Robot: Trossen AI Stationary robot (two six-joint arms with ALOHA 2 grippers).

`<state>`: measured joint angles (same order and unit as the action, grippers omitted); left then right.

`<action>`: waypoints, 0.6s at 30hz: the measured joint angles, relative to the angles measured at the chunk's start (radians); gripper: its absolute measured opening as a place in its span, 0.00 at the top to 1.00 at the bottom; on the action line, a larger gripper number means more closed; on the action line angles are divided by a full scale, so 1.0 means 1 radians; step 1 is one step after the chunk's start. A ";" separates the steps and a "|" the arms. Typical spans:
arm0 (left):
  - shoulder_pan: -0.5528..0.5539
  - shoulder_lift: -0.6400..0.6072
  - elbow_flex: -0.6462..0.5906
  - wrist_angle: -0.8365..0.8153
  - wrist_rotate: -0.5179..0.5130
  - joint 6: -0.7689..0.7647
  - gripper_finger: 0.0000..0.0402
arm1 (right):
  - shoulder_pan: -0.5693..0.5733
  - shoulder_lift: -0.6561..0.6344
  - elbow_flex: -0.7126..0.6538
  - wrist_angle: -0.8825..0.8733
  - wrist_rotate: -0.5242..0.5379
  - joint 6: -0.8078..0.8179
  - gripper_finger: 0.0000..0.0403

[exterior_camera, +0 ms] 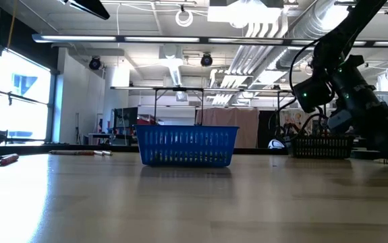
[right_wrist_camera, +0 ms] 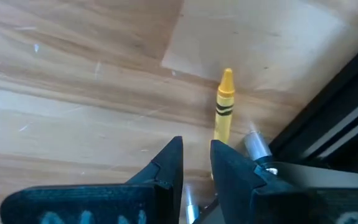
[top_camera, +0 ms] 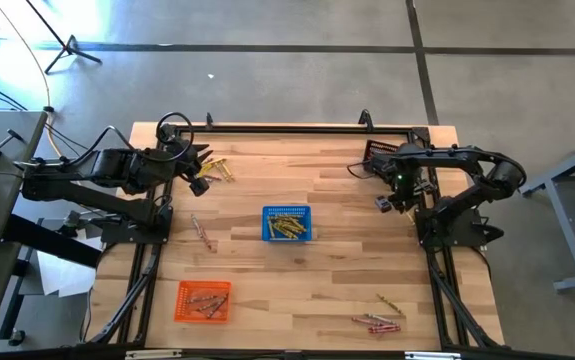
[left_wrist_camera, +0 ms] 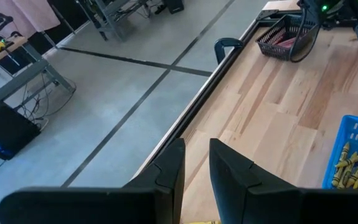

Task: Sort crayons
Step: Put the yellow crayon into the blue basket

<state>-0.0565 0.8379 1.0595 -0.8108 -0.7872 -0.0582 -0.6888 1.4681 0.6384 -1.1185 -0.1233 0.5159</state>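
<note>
A yellow crayon (right_wrist_camera: 224, 102) lies on the wood just beyond my right gripper (right_wrist_camera: 196, 149), which points steeply down near the table's right frame (top_camera: 384, 203); its fingers stand a narrow gap apart with nothing between them. My left gripper (left_wrist_camera: 197, 165) hangs high at the far left (top_camera: 200, 182), also with a narrow empty gap, beside a few yellow crayons (top_camera: 217, 169) on the table. The blue basket (top_camera: 287, 224) holds yellow crayons and the orange basket (top_camera: 203, 300) holds reddish ones. Loose crayons lie at the left (top_camera: 202, 235) and the near right (top_camera: 377, 322). My right gripper stands over the yellow crayon's blunt end (right_wrist_camera: 220, 135), which runs behind the tip of one finger (right_wrist_camera: 225, 163). I cannot tell whether that finger touches the crayon. The crayon lies flat on the table, its tip pointing away from the fingers.
A dark mesh basket (top_camera: 379, 158) with reddish things inside (left_wrist_camera: 284, 38) stands at the far right corner. The black frame rail (right_wrist_camera: 328, 124) and a metal bolt (right_wrist_camera: 255, 147) lie close beside my right gripper. Bare wood stretches between the blue basket and the right arm.
</note>
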 joint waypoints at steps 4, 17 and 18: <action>0.000 0.000 0.000 0.000 0.000 0.000 0.85 | -0.006 0.033 0.000 0.004 0.022 0.001 0.83; 0.000 0.000 0.000 -0.001 0.000 -0.007 0.85 | -0.006 0.118 0.006 0.026 0.036 -0.039 0.83; 0.000 0.000 0.000 -0.001 0.000 -0.013 0.85 | -0.006 0.131 0.006 0.026 0.024 -0.056 0.83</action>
<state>-0.0563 0.8379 1.0595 -0.8116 -0.7872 -0.0709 -0.6949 1.5992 0.6441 -1.0925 -0.0989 0.4599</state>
